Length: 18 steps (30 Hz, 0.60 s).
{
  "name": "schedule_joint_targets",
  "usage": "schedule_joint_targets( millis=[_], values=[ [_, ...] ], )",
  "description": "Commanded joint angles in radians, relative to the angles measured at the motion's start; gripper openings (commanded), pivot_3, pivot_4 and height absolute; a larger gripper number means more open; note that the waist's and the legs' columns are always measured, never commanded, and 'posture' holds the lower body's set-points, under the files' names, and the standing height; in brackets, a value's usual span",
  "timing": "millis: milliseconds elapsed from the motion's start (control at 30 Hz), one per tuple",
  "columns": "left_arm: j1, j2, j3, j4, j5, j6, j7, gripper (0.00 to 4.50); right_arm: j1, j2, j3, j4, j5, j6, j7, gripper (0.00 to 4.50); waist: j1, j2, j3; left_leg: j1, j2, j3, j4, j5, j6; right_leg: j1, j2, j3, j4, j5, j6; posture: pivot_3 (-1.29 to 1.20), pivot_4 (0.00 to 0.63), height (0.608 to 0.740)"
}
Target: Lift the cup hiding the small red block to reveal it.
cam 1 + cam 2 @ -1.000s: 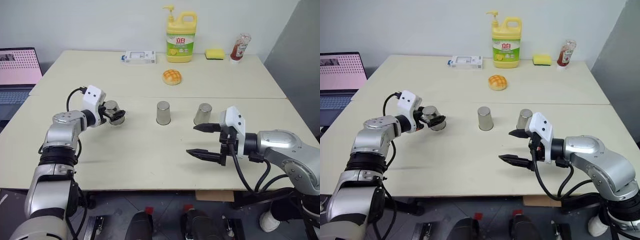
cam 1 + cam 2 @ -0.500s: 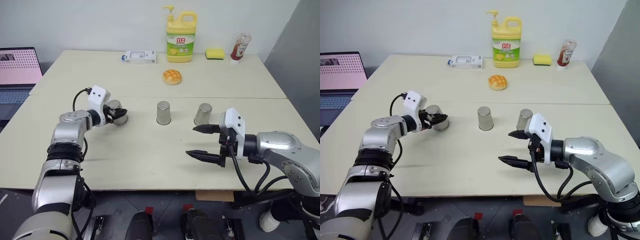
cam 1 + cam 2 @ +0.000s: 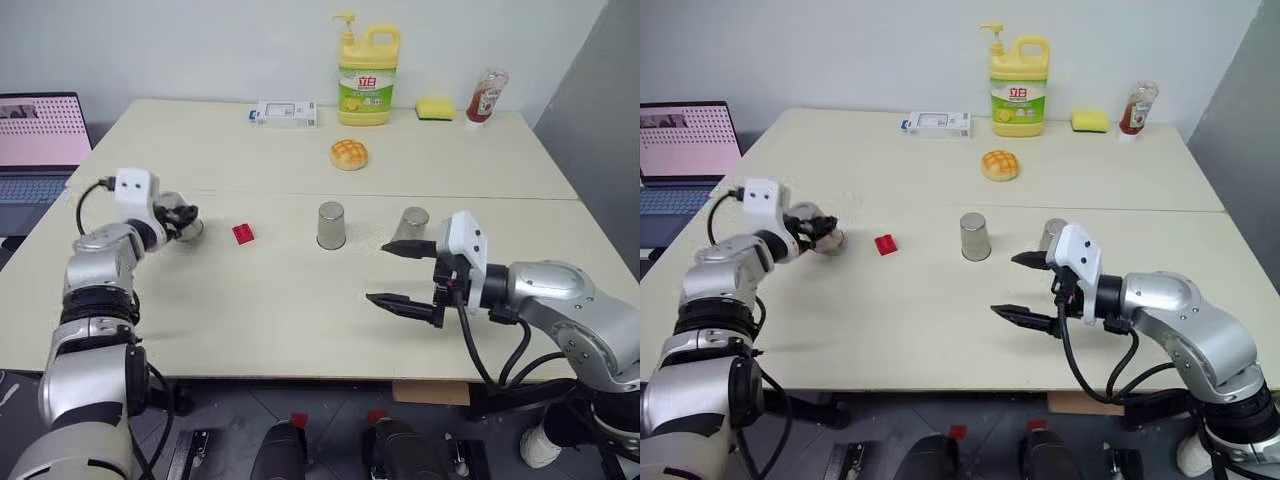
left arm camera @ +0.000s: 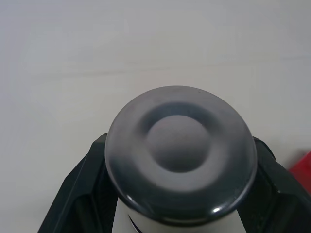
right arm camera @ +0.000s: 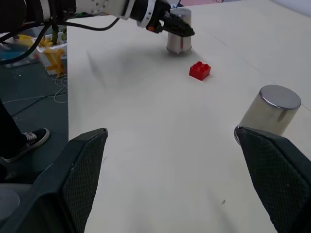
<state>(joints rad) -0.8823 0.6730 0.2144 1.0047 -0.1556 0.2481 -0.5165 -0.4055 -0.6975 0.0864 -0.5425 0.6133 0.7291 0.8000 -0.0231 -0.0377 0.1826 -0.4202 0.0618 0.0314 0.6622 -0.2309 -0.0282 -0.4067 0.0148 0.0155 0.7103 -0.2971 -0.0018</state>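
Right wrist view is showing the right tool (image 5: 170, 179) nearest, its two black fingers (image 5: 80, 170) spread wide with nothing between them, hanging above the right front part of the worktop (image 3: 300, 320). Right arm is reaching in from the right edge, forearm roughly level, tool pointing leftward across the surface.

Next out, the left tool (image 3: 178, 217) is pinching the cup (image 3: 186, 221) close by the left edge, fingers pressed against the steel walls; the left wrist view is looking straight onto the cup's closed base (image 4: 181, 153). Left arm is bending at the elbow, tool pointing forward and a little downward. Whether the cup is resting on the worktop or just clear of it, cannot tell.

The small red block (image 3: 243, 234) is lying bare on the worktop just beside that cup, toward the middle, apart from it. Judging by this, the reveal is already made.

Second cup (image 3: 331, 224) and third cup (image 3: 409, 226) are standing upside down mid-worktop; the third is sitting just beyond the right tool's far finger.

Risks, as judgement:
- Cup is smooth and tapered; a light pinch could be letting it slide out and roll onto the block.
- Bringing the cup back toward the middle could be knocking or re-covering the block.
- Any forward drift of the right tool could be tipping the third cup.

Far edge: yellow detergent bottle (image 3: 366, 74), ketchup bottle (image 3: 482, 97), bun (image 3: 349, 154).
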Motion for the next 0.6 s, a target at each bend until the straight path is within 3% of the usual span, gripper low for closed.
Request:
schedule_joint_targets(
  millis=[33, 233, 600],
  values=[
    [-0.064, 0.01, 0.007, 0.068, 0.015, -0.057, 0.018, 3.25, -0.014, -0.002, -0.011, -0.017, 0.008, -0.012, 0.017, 4.5, -0.001, 0.0, 0.0, 0.0, 0.0, 0.0, 0.0, 0.0, 0.0, 0.0, 0.0, 0.0, 0.0, 0.0, 0.0, 0.0, 0.15, 0.74],
    [-0.082, 0.019, -0.004, 0.066, 0.016, -0.065, -0.027, 4.47, -0.009, -0.007, -0.021, -0.034, 0.023, 0.011, 0.012, 4.5, -0.004, 0.0, 0.0, 0.0, 0.001, 0.0, -0.001, 0.0, 0.0, 0.0, 0.0, 0.0, 0.0, 0.0, 0.0, 0.0, 0.15, 0.74],
    [-0.046, 0.083, 0.02, -0.206, 0.0, -0.01, -0.027, 4.47, -0.002, -0.008, -0.055, -0.04, 0.056, 0.023, 0.002, 4.5, -0.005, 0.0, 0.0, 0.001, 0.001, 0.0, -0.001, 0.0, 0.0, 0.0, 0.0, 0.001, 0.001, 0.0, 0.0, 0.0, 0.15, 0.74]
  ],
)
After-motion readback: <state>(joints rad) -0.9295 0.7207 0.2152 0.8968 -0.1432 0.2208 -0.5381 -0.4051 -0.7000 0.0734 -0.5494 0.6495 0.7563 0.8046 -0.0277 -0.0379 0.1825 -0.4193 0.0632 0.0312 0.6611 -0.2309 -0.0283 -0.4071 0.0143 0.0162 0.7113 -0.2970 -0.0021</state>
